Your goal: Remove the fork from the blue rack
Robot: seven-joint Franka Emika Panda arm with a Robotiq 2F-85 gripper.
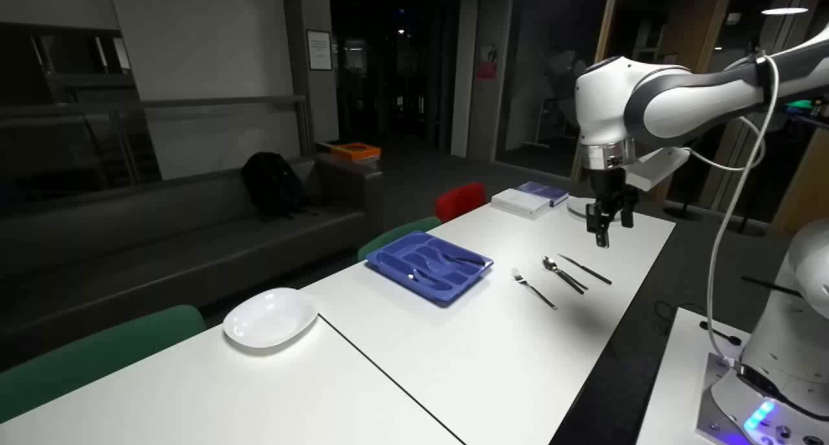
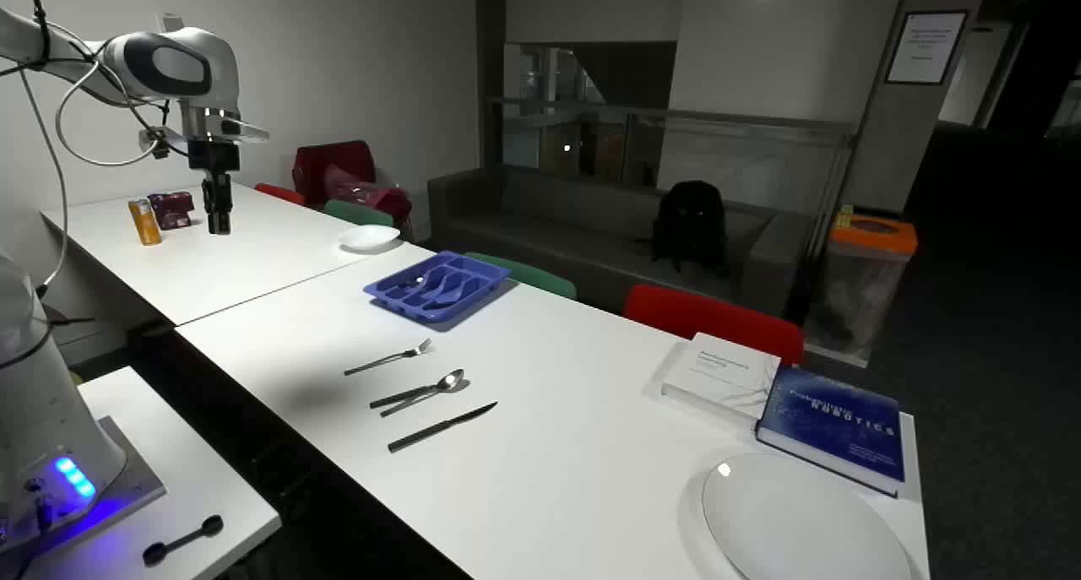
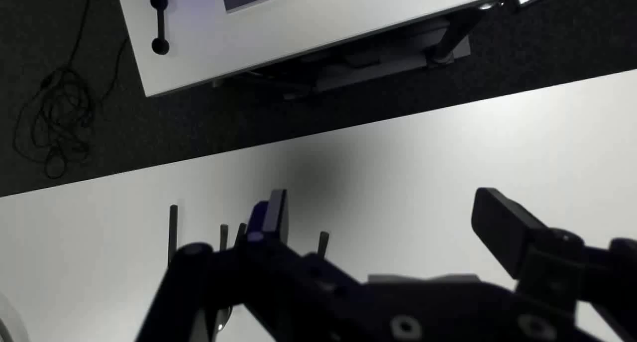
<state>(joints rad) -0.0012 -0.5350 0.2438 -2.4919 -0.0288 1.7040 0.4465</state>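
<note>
- The fork [image 1: 534,292] is seen laid on the white surface [image 1: 473,361], outside the blue rack [image 1: 447,295] and near it, its tines pointed away from the arm's base [image 1: 771,374].
- Other cutlery [image 1: 467,260] is held in the rack's compartments; the kinds cannot be made out.
- The tool [image 3: 380,215] is suspended above the surface, well apart from the rack; its jaws are spread wide, released. A soft shadow [image 3: 316,177] is cast near the fork's handle.
- Past the fork, a spoon [image 1: 550,263] is laid; two dark handles [image 3: 223,236] are shown close together there in the wrist view, partly covered by the tool.
- A knife [image 2: 443,426] is placed last in the row, farthest from the rack.
- A white bowl [image 1: 271,319] is set on the rack's opposite side, just beside the surface's seam [image 1: 388,376].
- A plate [image 2: 802,517], a white book [image 2: 722,373] and a blue book [image 2: 832,432] are grouped at one end, "ROBOTICS" being printed on the blue cover.
- In an exterior view, an orange can [image 2: 145,223] is stood near a dark red item [image 2: 173,210].
- A backpack [image 1: 275,184] is propped on the sofa [image 1: 194,244], beyond a red chair [image 2: 714,314].
</note>
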